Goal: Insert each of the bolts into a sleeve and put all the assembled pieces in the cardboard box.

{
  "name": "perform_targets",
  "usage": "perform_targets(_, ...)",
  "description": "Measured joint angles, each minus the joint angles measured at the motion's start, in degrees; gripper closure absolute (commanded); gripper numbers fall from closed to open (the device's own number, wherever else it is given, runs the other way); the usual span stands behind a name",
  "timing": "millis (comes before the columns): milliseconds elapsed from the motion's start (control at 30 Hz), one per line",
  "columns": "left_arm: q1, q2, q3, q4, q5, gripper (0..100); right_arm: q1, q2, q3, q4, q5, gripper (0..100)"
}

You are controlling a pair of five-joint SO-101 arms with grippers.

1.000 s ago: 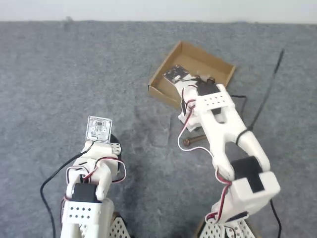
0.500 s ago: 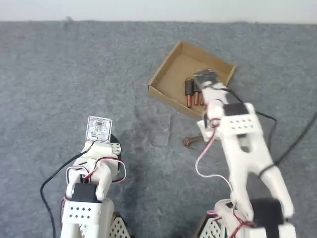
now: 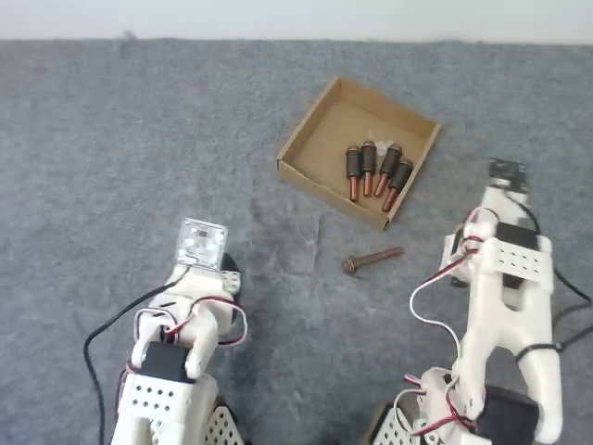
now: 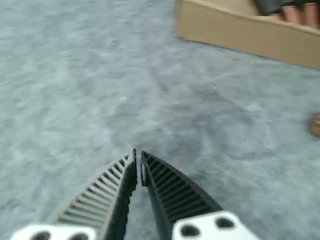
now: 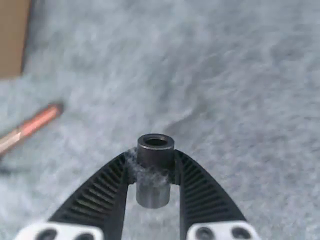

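Copper bolt lies flat, long axis 8-to-2 o'clock, at 9 o'clock from the nearer right gripper, which clamps an upright black sleeve.

Fingers drawn together, the left gripper hangs over the grey carpet; farther off stands the cardboard box, copper-tipped pieces showing above its near wall.

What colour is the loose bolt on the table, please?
Copper-brown; the slim metal bolt shows best in the high view.
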Motion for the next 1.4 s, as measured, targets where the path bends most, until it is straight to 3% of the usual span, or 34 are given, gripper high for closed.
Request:
perform_targets(200, 3.96, 0.0, 0.0, -1.85, 9.05, 99, 2.55, 0.0, 0.09, -1.58, -0.97, 99.1)
perform_targets(433, 8.18, 0.0, 0.0, -4.31, 10.37, 99, 2.64, 0.0, 0.09, -1.76, -0.97, 99.1)
perform_targets(733, 14.68, 0.0, -10.46, 5.1, 11.43, 99, 2.64, 0.0, 0.09, -1.76, -1.14, 99.1)
perform_targets(933, 19.69, 0.88, -11.87, 4.57, 15.03, 99, 2.64, 0.0, 0.53, -2.9, -1.14, 99.1)
perform_targets(1233, 21.27, 30.15, -26.99, -1.85, 15.38, 98, 2.64, 0.0, 0.53, -2.99, -1.14, 99.1)
perform_targets(1400, 26.9, 50.55, -37.36, -3.96, 7.56, 98, 2.64, 0.0, 0.53, -2.99, -1.14, 99.1)
